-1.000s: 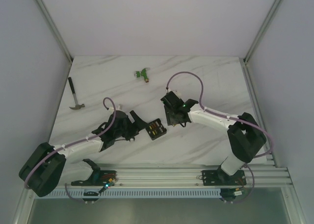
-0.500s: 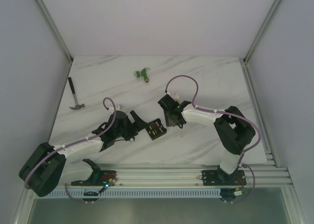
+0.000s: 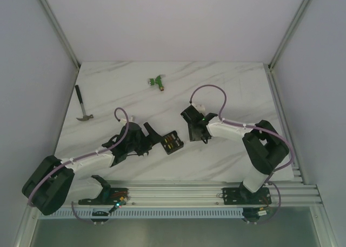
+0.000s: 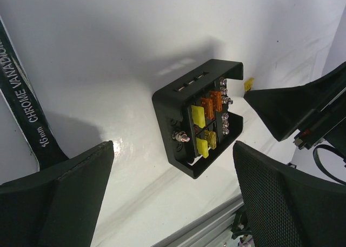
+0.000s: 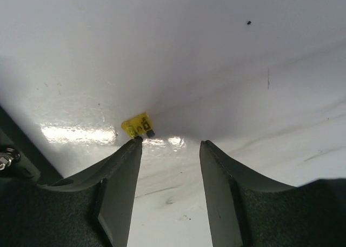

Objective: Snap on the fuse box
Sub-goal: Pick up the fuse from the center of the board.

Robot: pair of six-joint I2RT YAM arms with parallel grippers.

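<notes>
Fuse box [image 3: 172,142] sat flat on the white marbled table [image 3: 238,85], close to the near edge and a little left of its middle, between your two arms. It was squarish, so it offered no real long axis. It lay turned cornerwise to the table's edges, open face up, with orange and yellow fuses showing. I could not make out a clear lid over them.

Your left gripper [image 4: 173,147] was the nearer one. Its fingers stood at their widest with nothing between them. In the left wrist view the box lay straight ahead of the gap, just beyond the tips and touching neither finger. By my judgement, a straight reach forward was all that arm would need.

Your right gripper [image 5: 170,144] stood on the box's other side, tips down at the table, fingers about half apart and empty. A loose yellow fuse [image 5: 138,126] lay just off one fingertip; whether they touched I could not tell. It also lay just beside a corner of the box, so a push that way could shove it.

The surface was smooth and glossy, so you could expect the box to slide under a sideways press. Room was tight by your left gripper, with a black tool right beside one finger, but the hammer [image 3: 82,105] by the left edge and the green connector [image 3: 158,82] toward the far edge were well apart from the work.
</notes>
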